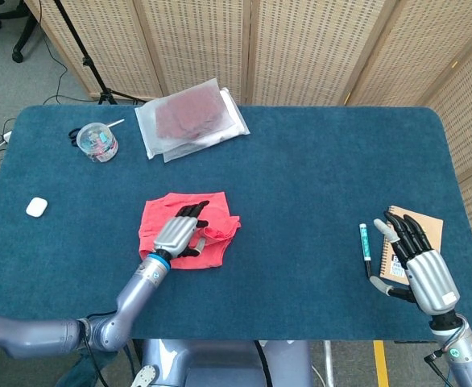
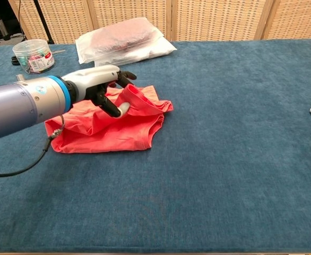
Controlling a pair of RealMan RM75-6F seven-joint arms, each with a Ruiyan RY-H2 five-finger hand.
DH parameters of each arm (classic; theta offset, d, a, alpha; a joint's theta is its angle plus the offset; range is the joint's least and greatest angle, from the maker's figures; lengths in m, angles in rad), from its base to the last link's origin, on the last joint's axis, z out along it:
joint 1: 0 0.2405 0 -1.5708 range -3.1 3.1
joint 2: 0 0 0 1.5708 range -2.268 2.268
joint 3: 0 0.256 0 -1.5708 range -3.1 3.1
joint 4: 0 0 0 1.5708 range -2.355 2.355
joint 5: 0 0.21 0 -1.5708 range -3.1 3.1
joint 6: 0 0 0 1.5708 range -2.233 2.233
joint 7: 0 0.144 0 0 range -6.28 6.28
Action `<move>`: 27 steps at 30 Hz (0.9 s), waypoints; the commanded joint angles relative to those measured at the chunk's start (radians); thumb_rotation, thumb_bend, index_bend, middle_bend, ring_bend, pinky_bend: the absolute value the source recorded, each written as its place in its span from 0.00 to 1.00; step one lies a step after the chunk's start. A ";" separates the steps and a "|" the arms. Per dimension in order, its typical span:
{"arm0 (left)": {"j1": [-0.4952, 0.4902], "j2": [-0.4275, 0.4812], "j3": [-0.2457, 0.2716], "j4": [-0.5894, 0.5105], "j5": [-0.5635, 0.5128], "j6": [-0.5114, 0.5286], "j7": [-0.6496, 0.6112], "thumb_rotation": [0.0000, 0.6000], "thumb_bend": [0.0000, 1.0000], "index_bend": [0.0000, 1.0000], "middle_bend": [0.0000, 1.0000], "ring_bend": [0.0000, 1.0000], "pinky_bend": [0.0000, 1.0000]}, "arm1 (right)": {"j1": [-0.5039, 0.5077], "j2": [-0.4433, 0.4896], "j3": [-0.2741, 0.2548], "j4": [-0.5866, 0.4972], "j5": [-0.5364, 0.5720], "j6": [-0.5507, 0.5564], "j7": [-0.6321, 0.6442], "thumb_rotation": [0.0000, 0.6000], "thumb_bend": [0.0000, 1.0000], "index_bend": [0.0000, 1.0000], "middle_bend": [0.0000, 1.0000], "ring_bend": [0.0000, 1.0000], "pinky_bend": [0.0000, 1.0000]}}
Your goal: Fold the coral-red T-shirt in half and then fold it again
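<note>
Blue table [image 1: 300, 201]: left hand [image 1: 180, 234] pinches T-shirt [image 1: 159, 222] fold; right hand [image 1: 421, 270] spread, idle.

A coral-red T-shirt [image 1: 184, 228] is lying on a deep teal-blue table [image 1: 300, 177]. Silver hands with black fingers: left hand [image 1: 178, 235], right hand [image 1: 420, 268]. A tan notebook [image 1: 420, 226] is showing near the right edge.

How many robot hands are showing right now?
2. The left hand pinches a fold of the coral-red T-shirt mid-table; the right hand hovers open at the near right, beside the notebook.
</note>
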 commanded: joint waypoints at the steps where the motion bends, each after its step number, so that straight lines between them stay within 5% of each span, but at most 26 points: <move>1: -0.004 -0.012 -0.002 -0.004 -0.010 0.000 -0.001 1.00 0.56 0.69 0.00 0.00 0.00 | 0.000 0.001 0.001 0.000 0.001 0.001 0.001 1.00 0.00 0.00 0.00 0.00 0.00; 22: -0.007 -0.088 0.035 -0.005 0.003 0.040 0.036 1.00 0.48 0.67 0.00 0.00 0.00 | -0.002 0.006 0.000 -0.005 0.001 0.001 0.002 1.00 0.00 0.00 0.00 0.00 0.00; 24: -0.005 -0.090 0.041 -0.004 0.011 0.041 0.038 1.00 0.44 0.54 0.00 0.00 0.00 | -0.002 0.006 0.000 -0.005 0.001 0.001 0.002 1.00 0.00 0.00 0.00 0.00 0.00; 27: 0.000 -0.087 0.049 -0.005 0.025 0.040 0.036 1.00 0.34 0.14 0.00 0.00 0.00 | -0.002 0.007 -0.001 -0.005 0.000 0.001 0.003 1.00 0.00 0.00 0.00 0.00 0.00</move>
